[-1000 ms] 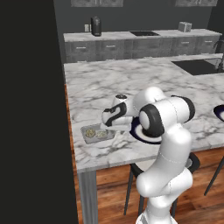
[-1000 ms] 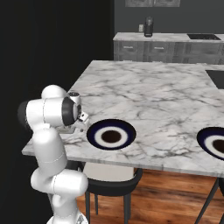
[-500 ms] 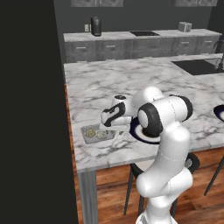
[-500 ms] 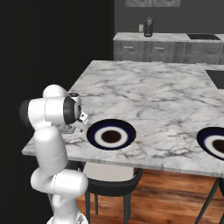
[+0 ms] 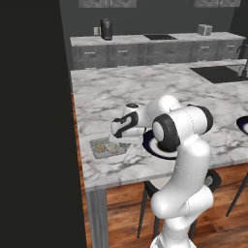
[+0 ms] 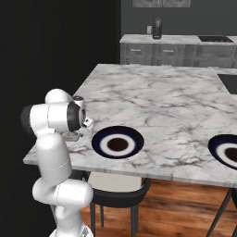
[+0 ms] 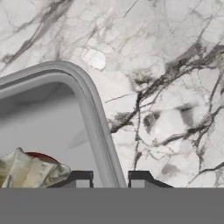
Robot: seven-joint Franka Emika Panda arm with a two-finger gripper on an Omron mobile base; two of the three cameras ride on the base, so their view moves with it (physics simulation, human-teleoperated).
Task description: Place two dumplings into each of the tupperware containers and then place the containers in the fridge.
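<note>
The light, stiff tupperware container (image 7: 94,118) handles best by its thin rim, where the fingers (image 7: 81,178) pinch narrowly

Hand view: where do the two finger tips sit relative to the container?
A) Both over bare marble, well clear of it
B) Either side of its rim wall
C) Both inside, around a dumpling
B: the gripper straddles the rim of the tupperware container, one finger tip inside, one over the counter.

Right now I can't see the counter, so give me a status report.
Fingers closed on the rim of the grey see-through plastic container. Pale folded dumplings inside. Dark blue round plate beside it, nothing blocking.
</note>
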